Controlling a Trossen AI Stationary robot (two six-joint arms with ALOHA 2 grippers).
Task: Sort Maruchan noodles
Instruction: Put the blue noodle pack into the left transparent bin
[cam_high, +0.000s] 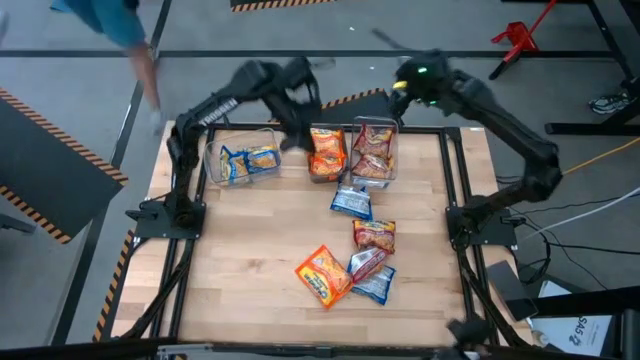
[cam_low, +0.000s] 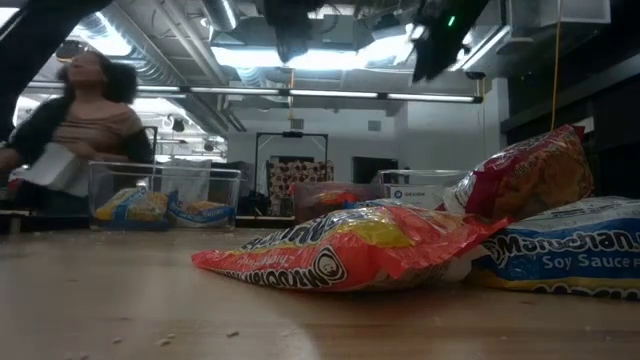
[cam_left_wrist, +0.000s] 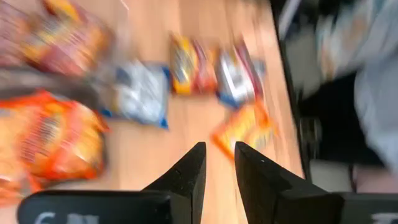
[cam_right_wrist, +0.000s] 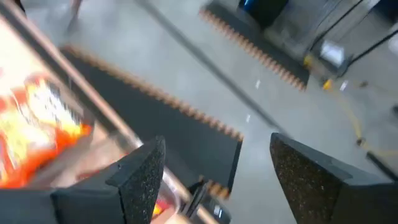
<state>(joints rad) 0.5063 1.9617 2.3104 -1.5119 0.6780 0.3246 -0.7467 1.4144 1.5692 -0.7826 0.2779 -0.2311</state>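
Three clear bins stand along the table's far edge. One holds blue-and-yellow noodles (cam_high: 243, 161), one orange noodles (cam_high: 326, 152), one red noodles (cam_high: 373, 152). Loose packets lie on the wood: a blue one (cam_high: 352, 202), a red one (cam_high: 374, 234), an orange one (cam_high: 323, 275), a red-and-silver one (cam_high: 367, 263) and another blue one (cam_high: 376, 286). My left gripper (cam_left_wrist: 219, 163) hangs high above the orange bin, slightly open, nothing between its fingers. My right gripper (cam_right_wrist: 214, 165) is raised over the far edge by the red bin, partly open and empty.
A person (cam_low: 82, 118) stands beyond the table's far left corner, a leg showing near it. Black frame rails (cam_high: 462, 180) run along the table's sides. Bare wood (cam_high: 240, 250) lies left of the loose packets.
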